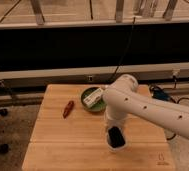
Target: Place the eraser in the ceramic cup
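The ceramic cup (119,147) is a small whitish cup on the wooden table (63,145), near the front at the middle. My gripper (115,137) is white and hangs from the white arm (138,107). It is directly over the cup and stays above its mouth, hiding most of it. The eraser shows as a dark block at the cup's mouth; the gripper is letting it go.
A shallow green bowl (99,106) with a white object (91,98) in it stands behind the cup. A small red object (68,108) lies to the left. A blue thing and cables (160,93) sit off the table's right edge. A dark wall runs behind.
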{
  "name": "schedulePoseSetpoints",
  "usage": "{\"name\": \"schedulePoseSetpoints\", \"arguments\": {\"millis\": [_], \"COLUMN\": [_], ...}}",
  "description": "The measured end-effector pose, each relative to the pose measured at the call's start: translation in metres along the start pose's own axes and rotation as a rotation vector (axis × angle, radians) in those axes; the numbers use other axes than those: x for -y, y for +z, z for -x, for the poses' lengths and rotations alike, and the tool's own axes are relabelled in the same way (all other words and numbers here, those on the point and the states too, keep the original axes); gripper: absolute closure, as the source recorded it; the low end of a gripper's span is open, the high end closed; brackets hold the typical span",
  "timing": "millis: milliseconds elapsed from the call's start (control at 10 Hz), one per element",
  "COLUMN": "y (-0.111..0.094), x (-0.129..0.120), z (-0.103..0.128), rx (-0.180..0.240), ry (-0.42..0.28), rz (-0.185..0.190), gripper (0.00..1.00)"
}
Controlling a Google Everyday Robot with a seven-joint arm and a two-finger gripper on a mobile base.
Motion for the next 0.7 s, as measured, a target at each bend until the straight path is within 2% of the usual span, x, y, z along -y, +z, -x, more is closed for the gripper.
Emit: {"name": "schedulePoseSetpoints", "arguments": {"millis": [500,700], "y": [0.015,0.019], "x": [-0.013,-0.018], "z": [-0.005,-0.005], "rx": [-0.004,-0.001], "ry": [0.028,0.034], "rz": [-0.012,-0.008], "gripper": [0.24,0.20]}}
